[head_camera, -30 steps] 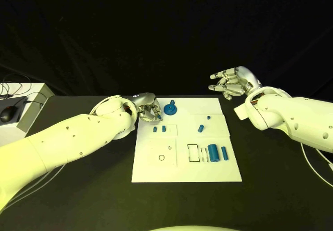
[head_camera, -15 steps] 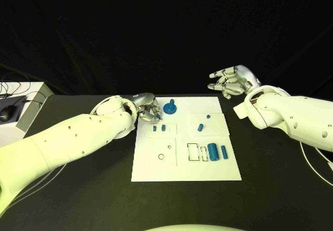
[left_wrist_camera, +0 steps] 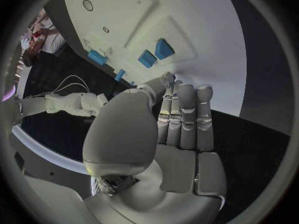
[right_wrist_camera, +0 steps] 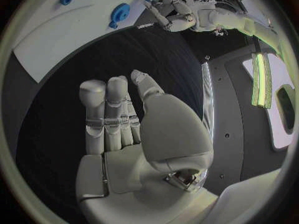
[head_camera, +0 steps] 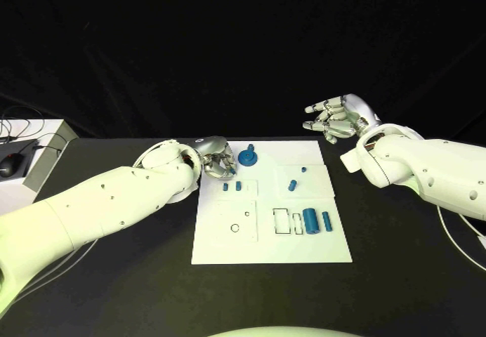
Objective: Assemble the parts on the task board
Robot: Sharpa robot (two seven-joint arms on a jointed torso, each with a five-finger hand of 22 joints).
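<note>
The white task board (head_camera: 272,246) lies mid-table. My left hand (head_camera: 215,163) hovers at its far left corner, fingers together and thumb against them (left_wrist_camera: 181,114). A small blue bit (head_camera: 231,170) shows at its fingertips; whether it is held I cannot tell. Beside it lies a round blue part (head_camera: 249,158). Two small blue pieces (head_camera: 232,187) sit just nearer. A blue peg (head_camera: 293,187) and blue cylinders (head_camera: 312,221) lie to the right. My right hand (head_camera: 337,119) is raised beyond the far right corner, holding nothing (right_wrist_camera: 118,129).
A white box (head_camera: 41,151) with a dark mouse (head_camera: 10,166) and cables stands at the table's far left. Black outlines (head_camera: 282,222) and a small ring (head_camera: 235,228) are printed on the board's near half.
</note>
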